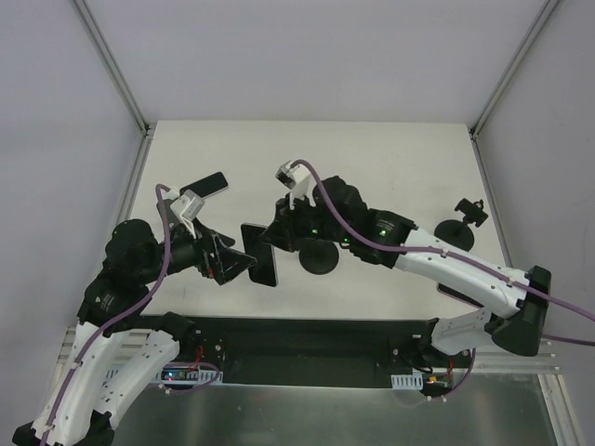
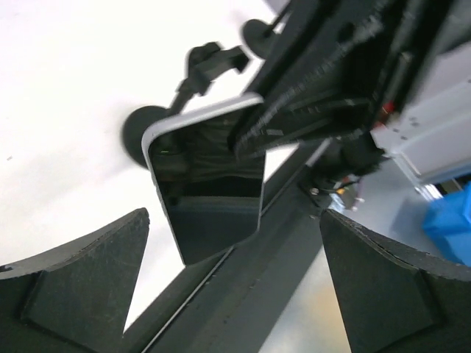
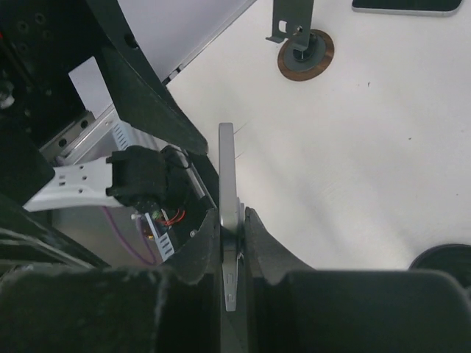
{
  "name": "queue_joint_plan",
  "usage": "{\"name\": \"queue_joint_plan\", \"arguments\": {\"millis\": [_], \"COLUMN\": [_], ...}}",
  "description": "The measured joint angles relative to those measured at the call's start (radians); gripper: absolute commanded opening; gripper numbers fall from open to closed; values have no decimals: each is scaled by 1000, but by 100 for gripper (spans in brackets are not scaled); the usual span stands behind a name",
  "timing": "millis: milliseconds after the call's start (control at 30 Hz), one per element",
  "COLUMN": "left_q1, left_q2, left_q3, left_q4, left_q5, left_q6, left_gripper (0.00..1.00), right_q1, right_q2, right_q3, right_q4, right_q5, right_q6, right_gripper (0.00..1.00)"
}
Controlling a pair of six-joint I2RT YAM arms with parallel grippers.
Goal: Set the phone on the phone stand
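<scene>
The phone point(image 1: 263, 265) is a thin black slab held on edge above the table by my right gripper point(image 1: 271, 238), which is shut on its upper part. In the right wrist view the phone point(image 3: 227, 169) shows edge-on, clamped between the fingers of the right gripper point(image 3: 231, 218). My left gripper point(image 1: 234, 263) is open and empty just left of the phone; in its wrist view the left gripper point(image 2: 235, 294) has its jaws wide apart, with the phone point(image 2: 210, 184) ahead. The phone stand's round base point(image 1: 317, 259) sits right of the phone; its pole and clamp point(image 2: 206, 62) show behind the phone.
A second phone point(image 1: 206, 184) lies at the back left. A second black stand point(image 1: 462, 220) is at the right. A small bracket on a round brown base point(image 3: 302, 51) stands on the table beyond the held phone. The black mounting rail point(image 1: 297, 339) runs along the near edge.
</scene>
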Motion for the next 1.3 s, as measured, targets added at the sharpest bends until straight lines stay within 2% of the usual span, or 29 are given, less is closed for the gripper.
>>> {"name": "queue_joint_plan", "arguments": {"millis": [67, 100, 233, 400, 533, 633, 900, 1067, 1167, 1300], "left_q1": [0, 0, 0, -3, -35, -90, -285, -329, -344, -364], "left_q2": [-14, -17, 18, 150, 206, 216, 310, 373, 375, 377], "left_q3": [29, 37, 76, 108, 132, 169, 230, 230, 230, 230], "left_q4": [2, 3, 0, 12, 12, 22, 50, 55, 61, 64], "left_q5": [58, 78, 213, 409, 483, 499, 455, 423, 416, 407], "left_q6": [-16, -22, -39, -34, -34, -35, -16, -9, -7, 0], "left_gripper": [93, 87, 73, 69, 67, 56, 36, 20, 17, 24], "right_q1": [-30, -41, -87, -107, -107, -108, -106, -106, -106, -104], "right_q2": [-64, -89, -191, -274, -288, -288, -288, -285, -285, -285], "right_q3": [-28, -34, -40, -40, -40, -54, -80, -89, -89, -89], "right_q4": [-12, -19, -45, -77, -108, -116, -111, -102, -98, -96], "right_q5": [-63, -87, -207, -365, -449, -483, -545, -547, -550, -560], "right_q6": [-28, -40, -87, -122, -135, -138, -126, -120, -116, -109], "right_gripper": [1, 1, 1, 1, 1, 1, 1, 1, 1, 1]}}
